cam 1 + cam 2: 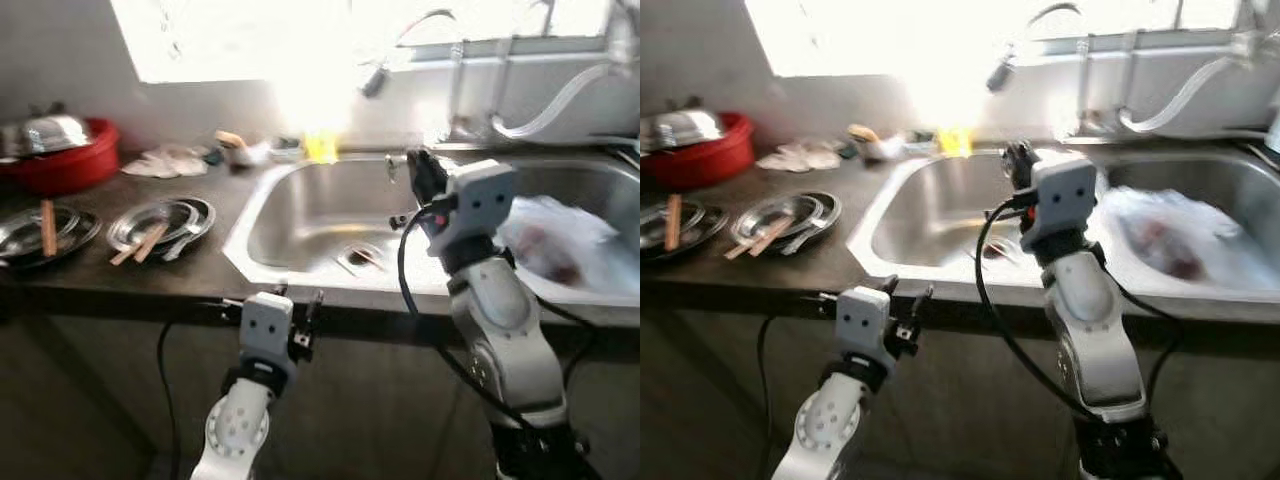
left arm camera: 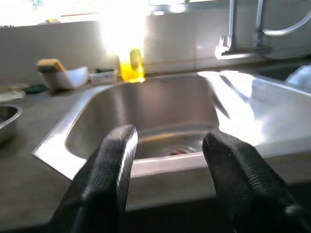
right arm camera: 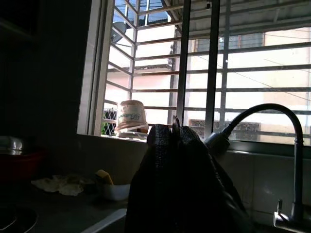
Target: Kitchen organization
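Note:
A steel sink [image 1: 290, 215] is set in the dark counter [image 1: 120, 275] before me. My left gripper [image 1: 300, 293] hovers low at the counter's front edge, facing the sink; it is open, and its fingers [image 2: 114, 165] hold nothing. My right gripper [image 1: 420, 165] is raised above the sink's right side, pointing toward the window. Its fingers [image 3: 170, 145] are pressed together, shut, with nothing visible in them. Two steel plates [image 1: 200, 212] lie on the counter to the left, with wooden sticks [image 1: 140, 245] and a spoon on them.
A red basin [image 1: 70, 165] with a steel lid [image 1: 45, 132] stands at the far left. A white bowl [image 2: 68, 77] and a yellow item [image 2: 131, 68] sit behind the sink. A plastic bag [image 1: 560, 235] fills the right basin. A faucet [image 3: 272, 116] arches above.

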